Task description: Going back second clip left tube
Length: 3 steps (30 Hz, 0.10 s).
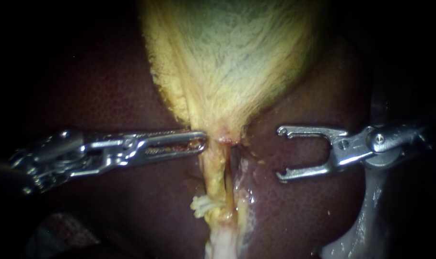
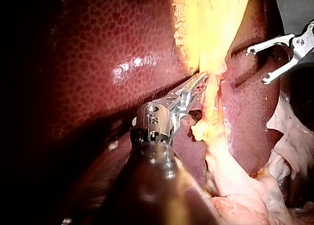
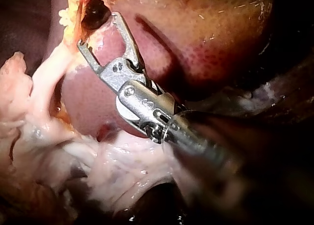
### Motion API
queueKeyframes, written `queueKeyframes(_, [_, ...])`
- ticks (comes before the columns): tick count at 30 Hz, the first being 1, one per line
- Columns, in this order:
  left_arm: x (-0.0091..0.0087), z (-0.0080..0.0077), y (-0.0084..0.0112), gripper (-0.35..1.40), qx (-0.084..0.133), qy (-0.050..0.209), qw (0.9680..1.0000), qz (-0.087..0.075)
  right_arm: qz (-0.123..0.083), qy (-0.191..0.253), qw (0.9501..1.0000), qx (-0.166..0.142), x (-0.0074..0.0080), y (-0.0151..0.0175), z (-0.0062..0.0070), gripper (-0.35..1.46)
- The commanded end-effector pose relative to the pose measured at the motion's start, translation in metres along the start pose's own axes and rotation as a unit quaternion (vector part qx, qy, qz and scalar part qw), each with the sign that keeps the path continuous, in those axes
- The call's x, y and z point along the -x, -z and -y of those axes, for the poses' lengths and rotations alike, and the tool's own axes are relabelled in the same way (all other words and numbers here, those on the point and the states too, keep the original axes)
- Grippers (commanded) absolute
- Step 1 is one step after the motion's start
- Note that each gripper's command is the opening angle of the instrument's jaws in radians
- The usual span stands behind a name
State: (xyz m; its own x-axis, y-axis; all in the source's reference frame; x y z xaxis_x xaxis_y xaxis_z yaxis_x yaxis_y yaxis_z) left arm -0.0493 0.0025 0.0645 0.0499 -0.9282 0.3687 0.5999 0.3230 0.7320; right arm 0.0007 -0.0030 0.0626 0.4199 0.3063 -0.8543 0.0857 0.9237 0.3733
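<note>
Hanging below the gallbladder (image 1: 227, 57), left tube (image 1: 217, 175) has left instrument (image 1: 204, 142) at its left edge, jaws pressed together. Right instrument (image 1: 280, 153) sits right of it, apart, jaws spread, empty. Right wrist view shows dark hole (image 3: 94, 14) beside tube.

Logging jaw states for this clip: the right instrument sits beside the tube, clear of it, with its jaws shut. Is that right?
Not quite. The right instrument does sit beside the tube, clear of it, but its jaws are open, with nothing between them. The endoscope view shows the gap plainly.
</note>
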Motion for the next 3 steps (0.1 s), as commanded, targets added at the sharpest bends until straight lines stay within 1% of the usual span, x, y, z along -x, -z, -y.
queueKeyframes(1, [0.0, -0.0001, 0.0, -0.35, 0.0, 0.0, 1.0, 0.0, 0.0, 0.0, 1.0, 0.0, 0.0, 0.0, 0.0, 0.6])
queueKeyframes(3, [0.0, -0.0001, 0.0, -0.35, 0.0, 0.0, 1.0, 0.0, 0.0, 0.0, 1.0, 0.0, 0.0, 0.0, 0.0, 0.6])
